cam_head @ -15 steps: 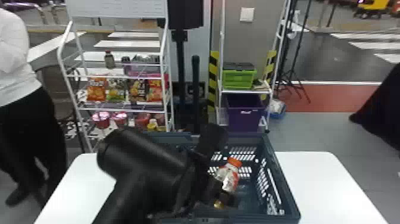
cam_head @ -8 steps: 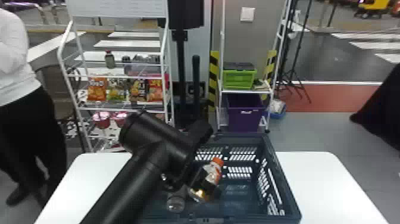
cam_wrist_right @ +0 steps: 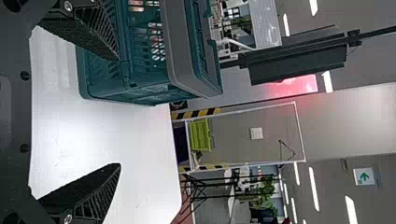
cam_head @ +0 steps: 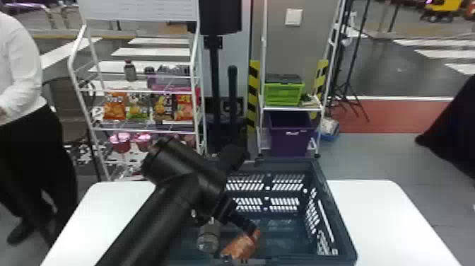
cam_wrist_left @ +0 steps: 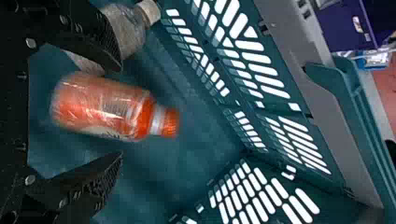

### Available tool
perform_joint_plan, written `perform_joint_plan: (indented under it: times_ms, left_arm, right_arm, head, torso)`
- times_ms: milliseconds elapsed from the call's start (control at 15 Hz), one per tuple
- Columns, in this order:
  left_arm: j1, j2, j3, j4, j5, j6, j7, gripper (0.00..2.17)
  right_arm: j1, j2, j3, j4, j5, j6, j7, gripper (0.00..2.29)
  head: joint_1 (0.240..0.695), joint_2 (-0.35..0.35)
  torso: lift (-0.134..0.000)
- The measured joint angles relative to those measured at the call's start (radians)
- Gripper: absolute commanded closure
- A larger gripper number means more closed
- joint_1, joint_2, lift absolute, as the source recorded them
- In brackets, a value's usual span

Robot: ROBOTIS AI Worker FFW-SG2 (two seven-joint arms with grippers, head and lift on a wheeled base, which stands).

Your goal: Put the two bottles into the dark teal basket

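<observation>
The orange bottle lay on its side in the dark teal basket, its cap toward the far right, with the clear bottle to its left. In the head view, the robot's left arm slanted in over the tabletop from the near left, its left claw angled down into the basket. The left wrist view showed that left claw spread wide, the orange bottle's body between its ridged black fingers, glossy in crinkled clear wrap; the clear bottle's neck ended in a pale cap. Slotted plastic walls rose around them. The right wrist view showed the right claw parted wide near the basket's outer side, by the smooth white tabletop.
</observation>
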Motion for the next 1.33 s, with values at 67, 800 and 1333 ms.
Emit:
perform_joint_plan:
  times_ms: [67,800,1333]
  left_arm:
    - [0.004,0.000,0.001,-0.015,-0.001,0.001,-0.003,0.01]
    - [0.415,0.018,0.314,-0.771,0.235,-0.075,0.272,0.08]
    - [0.987,0.121,0.615,-1.273,0.456,-0.358,0.355,0.09]
  right_arm:
    - [-0.004,0.000,0.000,0.003,-0.001,0.005,0.000,0.08]
    - [0.003,0.000,-0.027,-0.012,-0.017,0.003,0.022,0.08]
    - [0.028,0.000,-0.052,-0.078,-0.020,-0.002,0.048,0.08]
  head:
    - [0.499,0.000]
    - [0.499,0.000]
    - [0.499,0.000]
  torso:
    - [0.000]
    - [0.000]
    - [0.000]
